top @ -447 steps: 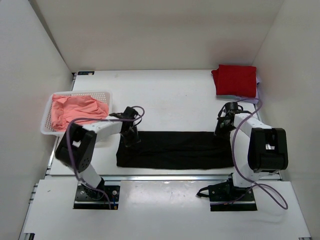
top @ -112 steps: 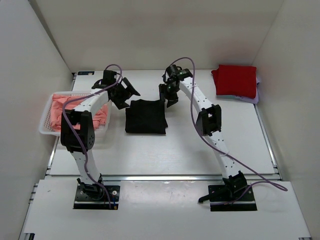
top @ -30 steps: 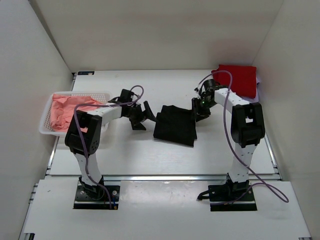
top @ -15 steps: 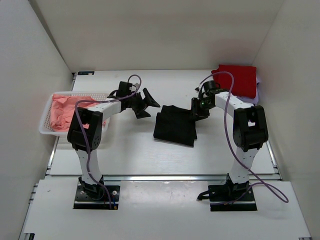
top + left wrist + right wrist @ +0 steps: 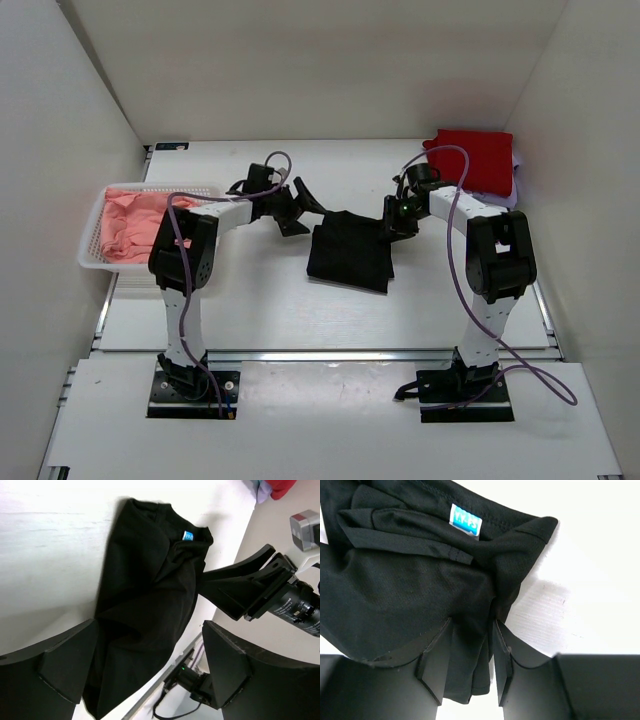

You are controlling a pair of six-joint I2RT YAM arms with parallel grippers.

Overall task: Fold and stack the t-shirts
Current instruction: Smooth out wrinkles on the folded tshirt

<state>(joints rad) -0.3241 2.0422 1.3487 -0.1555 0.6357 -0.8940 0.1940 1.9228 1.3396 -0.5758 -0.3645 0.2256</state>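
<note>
Several pink shirts (image 5: 150, 225) are lying crumpled in the basket (image 5: 93, 235) at the left, so I judge that much folding is waiting. Next to them the left claw (image 5: 308, 213) is standing wide open and holding nothing; it is hovering just beside the left edge of the black shirt (image 5: 350, 255). This shirt is lying in the middle of the counter (image 5: 350, 320), folded into a rough, somewhat loose rectangle, not yet on the stack. The right claw (image 5: 472, 630) is about to pinch its right edge, near the collar with the blue label (image 5: 464, 520), and the jaws are standing narrow with cloth between them. At the far right corner the red shirt (image 5: 470, 160) is lying folded on the lilac shirt (image 5: 513, 197). I think the black one is probably going there next.
</note>
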